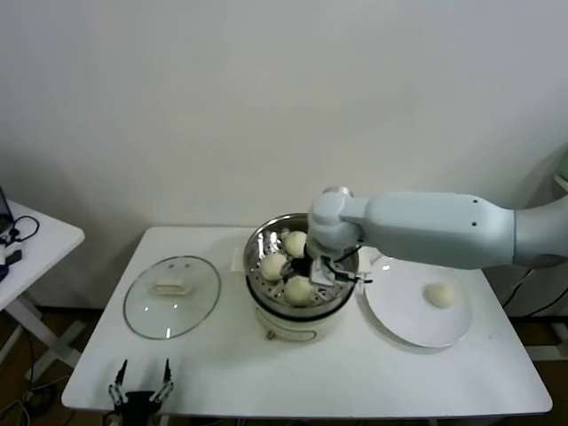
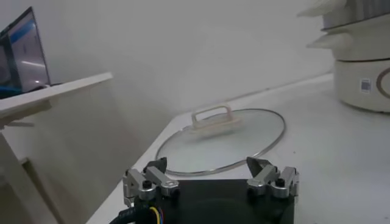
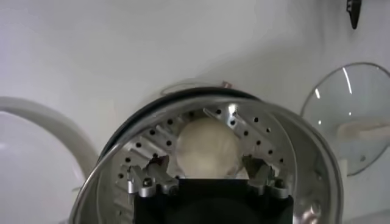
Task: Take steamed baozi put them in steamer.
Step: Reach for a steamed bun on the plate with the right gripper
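Three of four steamed baozi sit in the steamer (image 1: 293,266) at the centre of the white desk (image 1: 222,373), as the robot's right hand (image 1: 327,272) hangs over the basket's 3 o'clock side. In the head view, one bun (image 1: 295,241) lies at 12 o'clock in the basket, another (image 1: 272,265) at 9 o'clock and a third (image 1: 299,289) at 6 o'clock. The fourth baozi (image 1: 438,295) waits alone on the round white plate (image 1: 399,311), which lies just beside the steamer at its 3 o'clock. By that count the job looks about three-quarters done, with one bun left to carry across.

The right wrist view looks straight down into the perforated basket, where the right hand's fingers (image 3: 157,172) stand apart on either side of a bun (image 3: 206,146) resting on the steel floor below them. They appear spread and not pressing on it; whether the pads touch the dough cannot be told.

The left hand (image 1: 140,388) is parked at the desk's near edge, at 7 o'clock from the steamer, fingers spread wide and holding nothing. Beyond it lies the glass lid (image 1: 171,295) with its cream handle, flat on the desk at the steamer's 9 o'clock, off the pot.

A small square label (image 2: 365,85) shows on the cream pot base in the left wrist view, but its print is too small to read. No brand name can be read anywhere.
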Tool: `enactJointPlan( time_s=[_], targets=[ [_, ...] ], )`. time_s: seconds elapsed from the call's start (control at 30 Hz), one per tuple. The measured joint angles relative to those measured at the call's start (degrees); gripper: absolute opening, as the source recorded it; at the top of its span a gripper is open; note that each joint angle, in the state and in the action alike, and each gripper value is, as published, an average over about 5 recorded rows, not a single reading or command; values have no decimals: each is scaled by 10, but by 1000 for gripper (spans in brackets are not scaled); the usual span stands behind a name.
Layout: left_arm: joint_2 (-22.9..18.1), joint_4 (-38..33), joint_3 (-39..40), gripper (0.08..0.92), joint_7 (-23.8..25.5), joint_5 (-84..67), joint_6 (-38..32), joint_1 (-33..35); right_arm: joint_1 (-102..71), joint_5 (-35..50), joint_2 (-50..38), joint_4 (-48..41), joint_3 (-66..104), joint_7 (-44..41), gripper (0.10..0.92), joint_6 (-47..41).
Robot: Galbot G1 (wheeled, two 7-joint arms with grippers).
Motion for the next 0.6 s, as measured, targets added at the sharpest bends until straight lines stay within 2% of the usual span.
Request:
enactJointPlan(
  time_s=[0.4,0.6],
  targets=[
    [0,-22,4,823,10,-17,4,5,141,193,-64,-108,-109,-72,823,-12],
    [7,-23,9,823,15,-31,-2,2,137,236,-138,-148,-135,-82,823,-46]
  ],
)
